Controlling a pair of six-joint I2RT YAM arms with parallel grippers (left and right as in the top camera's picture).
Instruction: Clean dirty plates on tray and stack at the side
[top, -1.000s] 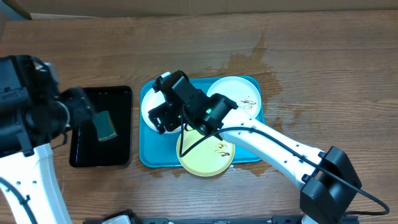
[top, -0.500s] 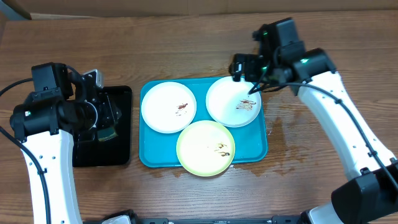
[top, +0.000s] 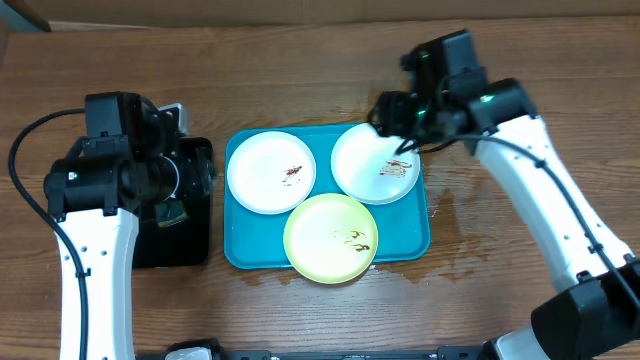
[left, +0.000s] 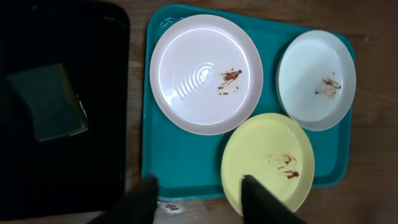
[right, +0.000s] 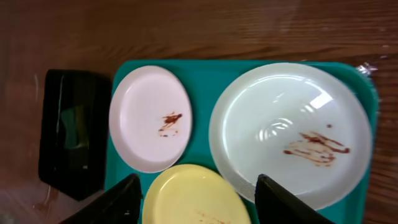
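The turquoise tray (top: 250, 240) holds three dirty plates, each with brown smears. A white one (top: 271, 172) lies at its left, another white one (top: 375, 163) at its right, and a pale yellow-green one (top: 331, 238) at the front. My left gripper (left: 202, 202) hovers open above the black tray's right edge, with nothing between its fingers. My right gripper (right: 196, 205) hangs open and empty high over the tray (right: 202, 87), above the right white plate (right: 289, 134).
A black tray (top: 195, 250) left of the turquoise one holds a green sponge (top: 172, 212), partly under my left wrist. Wet patches darken the wood behind (top: 400, 95) and right (top: 447, 210) of the turquoise tray. A cardboard edge (top: 300, 10) runs along the back.
My right arm has swung from over the tray's left plate to its far right corner. My left arm has shifted right over the black tray, where the sponge lies.
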